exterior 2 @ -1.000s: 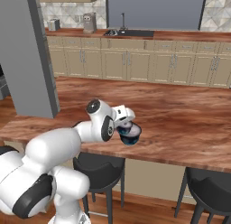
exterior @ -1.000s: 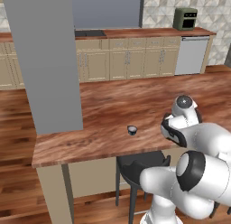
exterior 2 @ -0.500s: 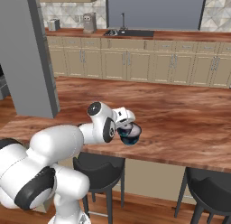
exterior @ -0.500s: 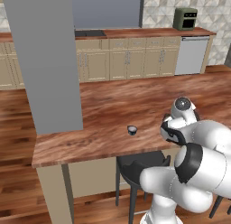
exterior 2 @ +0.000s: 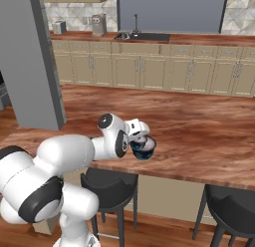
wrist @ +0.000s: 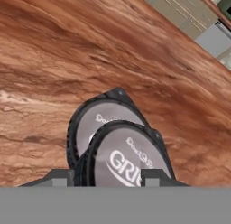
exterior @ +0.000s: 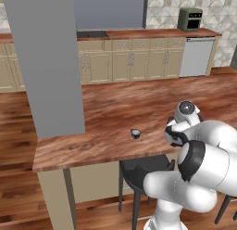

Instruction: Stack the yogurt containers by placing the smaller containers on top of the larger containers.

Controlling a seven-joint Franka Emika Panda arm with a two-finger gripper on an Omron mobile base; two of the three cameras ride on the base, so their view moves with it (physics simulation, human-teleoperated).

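Observation:
My gripper is shut on a middle-sized yogurt container, a dark cup with a pale lettered lid that sits between the two fingertips. Just beyond and beneath it stands the wider dark blue yogurt container on the wooden counter, partly covered by the held cup. I cannot tell whether the two touch. From the right base view, the gripper hangs over the blue cup near the counter's front edge. The tiniest cup stands alone on the counter, left of the gripper.
The wooden counter ends close in front of the cups, with dark bar stools under its edge. A grey column rises at the counter's left end. Cabinets and a sink line the far wall.
The jaws have stayed closed around the held cup. The hand has sunk a little toward the wide cup; the tiny cup has not moved.

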